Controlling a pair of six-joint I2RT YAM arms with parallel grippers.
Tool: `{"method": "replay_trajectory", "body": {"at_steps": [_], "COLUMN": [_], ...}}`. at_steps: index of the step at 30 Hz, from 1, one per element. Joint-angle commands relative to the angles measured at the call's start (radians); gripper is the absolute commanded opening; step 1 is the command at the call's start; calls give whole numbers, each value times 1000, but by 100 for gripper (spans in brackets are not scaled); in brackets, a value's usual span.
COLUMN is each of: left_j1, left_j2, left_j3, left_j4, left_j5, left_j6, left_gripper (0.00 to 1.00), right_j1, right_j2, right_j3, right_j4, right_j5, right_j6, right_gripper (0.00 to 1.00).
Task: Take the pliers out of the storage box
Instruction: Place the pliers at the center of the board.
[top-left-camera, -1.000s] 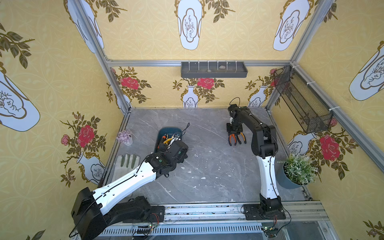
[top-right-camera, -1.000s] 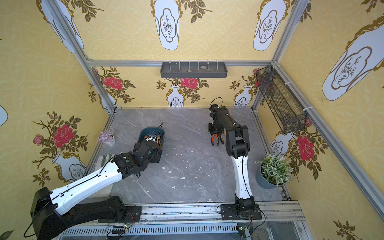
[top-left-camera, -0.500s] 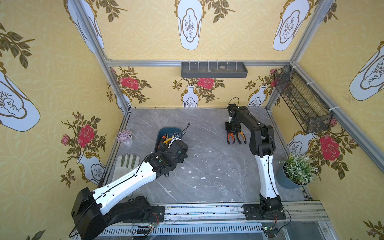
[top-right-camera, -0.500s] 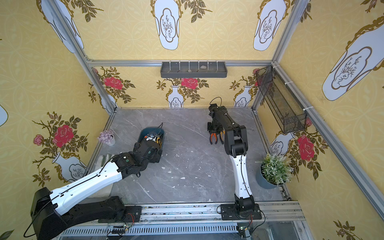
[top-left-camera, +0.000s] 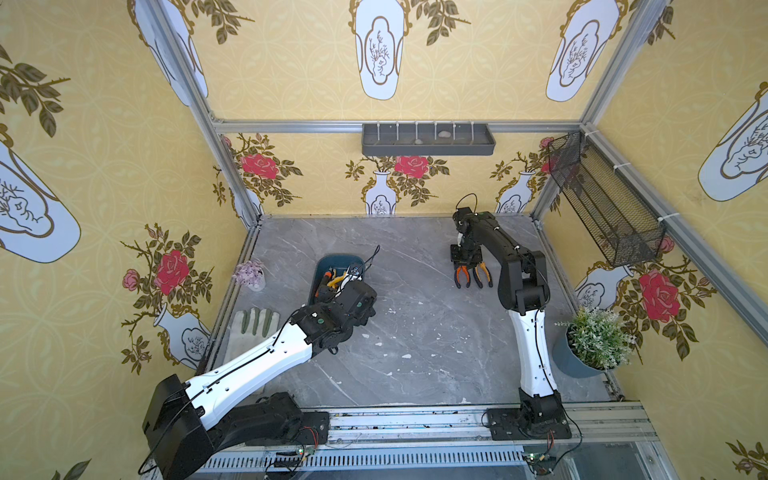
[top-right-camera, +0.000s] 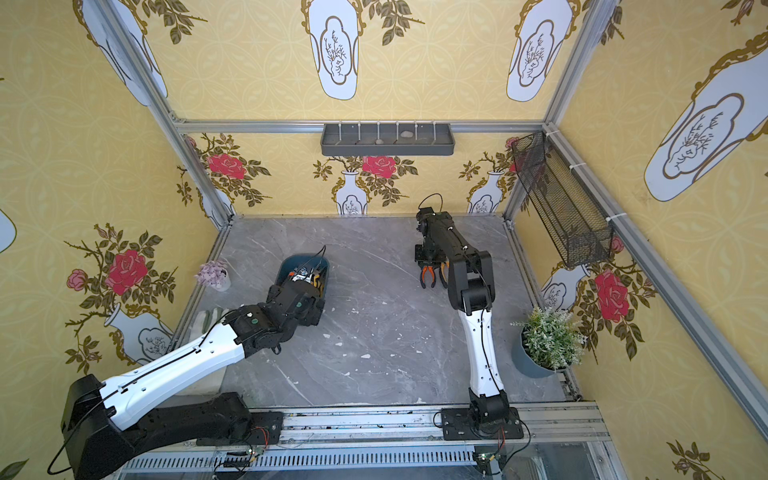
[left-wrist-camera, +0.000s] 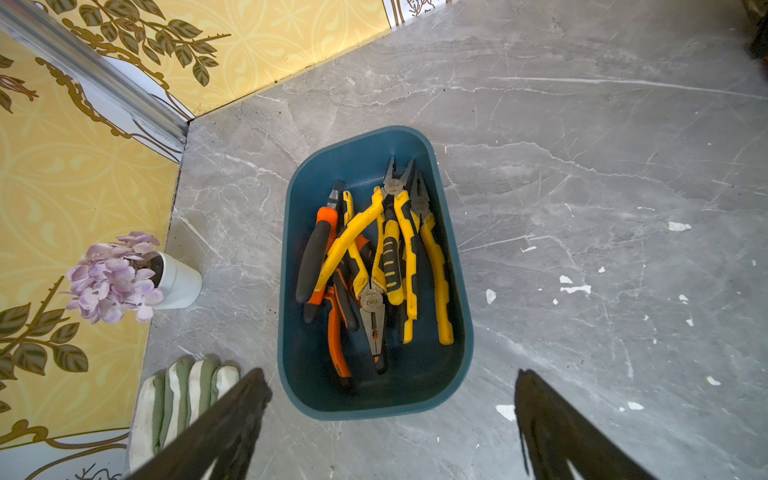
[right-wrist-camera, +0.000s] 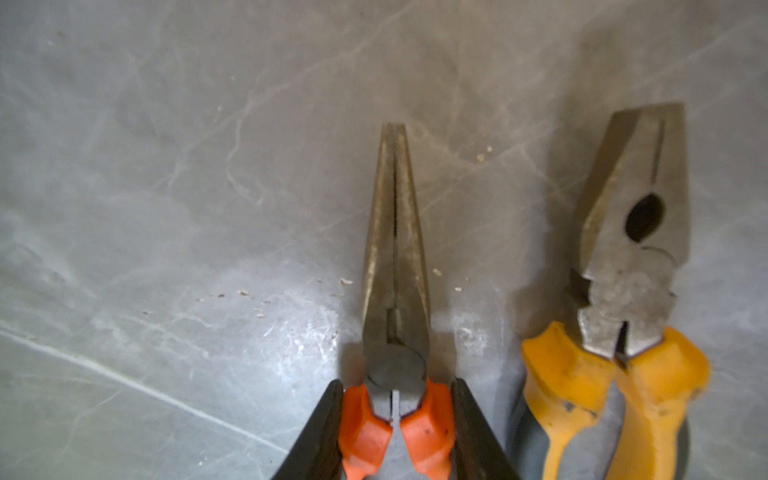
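Bearing on grey table (top-left-camera: 415, 353), left side: storage box (left-wrist-camera: 357, 162), lying in it heap of pliers (left-wrist-camera: 386, 257). Hovering above box: left end effector (left-wrist-camera: 390, 384), spread wide, gripping nothing. Clamping on orange-handled pliers (right-wrist-camera: 395, 249), right rear of table: right end effector (right-wrist-camera: 397, 395). Lying just beside: yellow-handled pliers (right-wrist-camera: 631, 249), outside box.

Grey marble-look surface (left-wrist-camera: 582, 166), smooth with a faint sheen, plus a bunch of white chipped spots. Smooth matt teal plastic for the storage box (left-wrist-camera: 415, 370). Dull, worn bare metal on the long-nose pliers (right-wrist-camera: 397, 232) and combination pliers (right-wrist-camera: 636, 232), with scuffed rubbery-looking grips. Knit-looking cloth on the glove (left-wrist-camera: 183, 390). Black wire mesh for the basket (top-left-camera: 602, 203).
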Motion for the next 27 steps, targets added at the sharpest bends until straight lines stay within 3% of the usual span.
{"method": "replay_trajectory", "body": {"at_steps": [1, 11, 27], "left_j1": [2, 2, 2], "left_j2": [1, 4, -7], "left_j3": [1, 1, -2], "left_j4": [1, -1, -15], "left_j5": [3, 3, 11], "left_j6": [4, 4, -5], "left_gripper": [94, 94, 94], "right_j1": [-2, -3, -3], "right_j2": [18, 27, 18], "right_j3": [15, 28, 25], "right_j4": [4, -1, 2], "right_j5": [55, 27, 17], "right_j6": [-12, -18, -18], "right_gripper": [26, 29, 49]}}
